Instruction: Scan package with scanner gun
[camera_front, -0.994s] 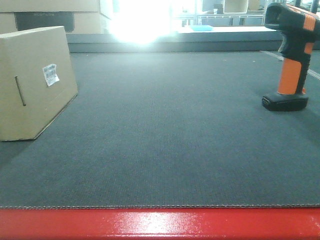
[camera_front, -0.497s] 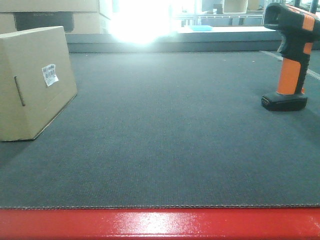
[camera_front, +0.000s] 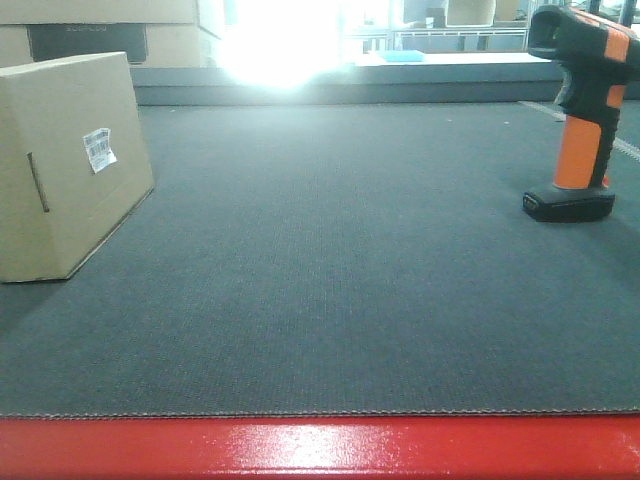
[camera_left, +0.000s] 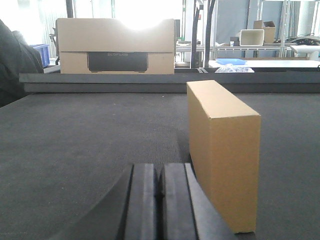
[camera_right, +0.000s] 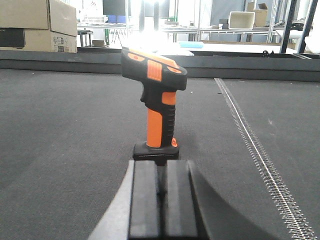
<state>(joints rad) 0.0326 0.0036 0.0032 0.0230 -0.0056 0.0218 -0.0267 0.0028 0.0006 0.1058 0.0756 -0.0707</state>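
Note:
The package (camera_front: 70, 160), a tan cardboard box with a small white barcode label and a dark slot, stands on the mat at the left. The scanner gun (camera_front: 580, 110), orange handle and black head and foot, stands upright at the right. Neither gripper shows in the front view. In the left wrist view my left gripper (camera_left: 160, 167) is shut and empty, with the package (camera_left: 225, 150) just ahead to its right. In the right wrist view my right gripper (camera_right: 161, 164) is shut and empty, with the scanner gun (camera_right: 157, 100) standing directly in front of its tips.
A dark grey mat (camera_front: 330, 260) covers the table, with a red edge (camera_front: 320, 445) at the front. A pale carton with a dark panel (camera_left: 117, 45) stands beyond the raised back ledge. A stitched seam (camera_right: 255, 150) runs along the mat right of the scanner.

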